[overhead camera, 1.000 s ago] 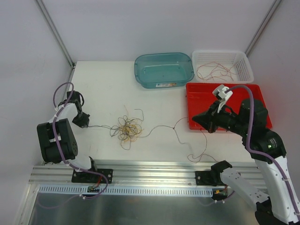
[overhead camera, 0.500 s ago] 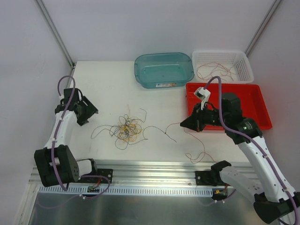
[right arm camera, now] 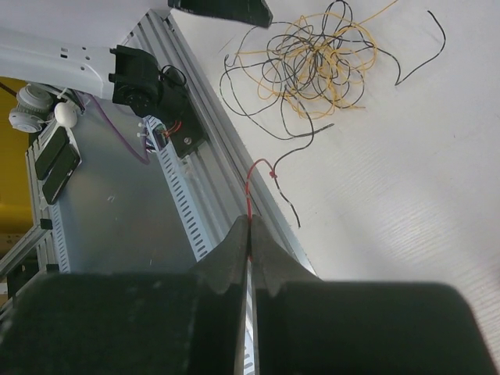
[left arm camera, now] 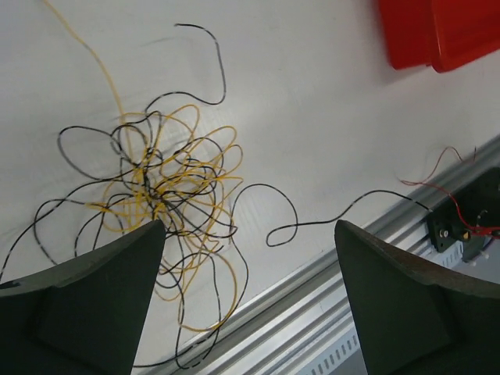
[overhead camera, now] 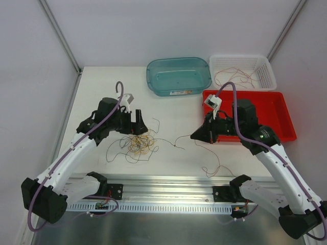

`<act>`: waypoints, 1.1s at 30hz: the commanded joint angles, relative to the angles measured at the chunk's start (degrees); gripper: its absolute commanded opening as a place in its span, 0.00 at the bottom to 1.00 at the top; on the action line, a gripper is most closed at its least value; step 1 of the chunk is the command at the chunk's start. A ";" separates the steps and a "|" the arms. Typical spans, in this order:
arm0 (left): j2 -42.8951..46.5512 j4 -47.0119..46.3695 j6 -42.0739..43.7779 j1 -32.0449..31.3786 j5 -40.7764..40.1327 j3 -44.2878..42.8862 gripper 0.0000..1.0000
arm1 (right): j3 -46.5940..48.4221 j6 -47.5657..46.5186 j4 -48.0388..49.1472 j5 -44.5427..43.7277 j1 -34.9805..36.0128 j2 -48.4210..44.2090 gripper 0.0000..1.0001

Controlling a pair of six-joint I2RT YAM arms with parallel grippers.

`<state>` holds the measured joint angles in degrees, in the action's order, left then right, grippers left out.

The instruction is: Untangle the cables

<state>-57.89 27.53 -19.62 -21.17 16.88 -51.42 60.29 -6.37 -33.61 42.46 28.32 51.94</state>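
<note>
The cables (overhead camera: pixel 138 143) lie as a loose knot of yellow and black wire mid-table, also in the left wrist view (left arm camera: pixel 168 187) and the right wrist view (right arm camera: pixel 312 58). One black strand runs right to a small knot (right arm camera: pixel 269 168) with a red wire (right arm camera: pixel 251 191). My right gripper (overhead camera: pixel 195 137) is shut on that red wire (right arm camera: pixel 250 225), whose slack tail (overhead camera: pixel 219 162) curls toward the rail. My left gripper (overhead camera: pixel 137 122) hovers just behind the tangle, open and holding nothing (left arm camera: pixel 250 226).
A teal bin (overhead camera: pixel 179 75) and a white basket (overhead camera: pixel 265 76) holding reddish wires stand at the back. A red tray (overhead camera: pixel 271 109) sits behind my right arm. An aluminium rail (overhead camera: pixel 168 184) runs along the near edge.
My left gripper opened, let go of the black wire end and swung right to the tangle. My right gripper moved left with the red wire, and the stretched strand went slack.
</note>
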 commanded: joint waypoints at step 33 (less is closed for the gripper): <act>-13.13 -0.91 8.11 -1.18 -9.40 -0.09 0.00 | 1.32 -1.98 -3.22 -8.79 1.39 -2.46 0.01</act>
<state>-73.30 23.11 -8.27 -28.12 15.51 -52.16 60.29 -6.70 -35.14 37.67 29.43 50.72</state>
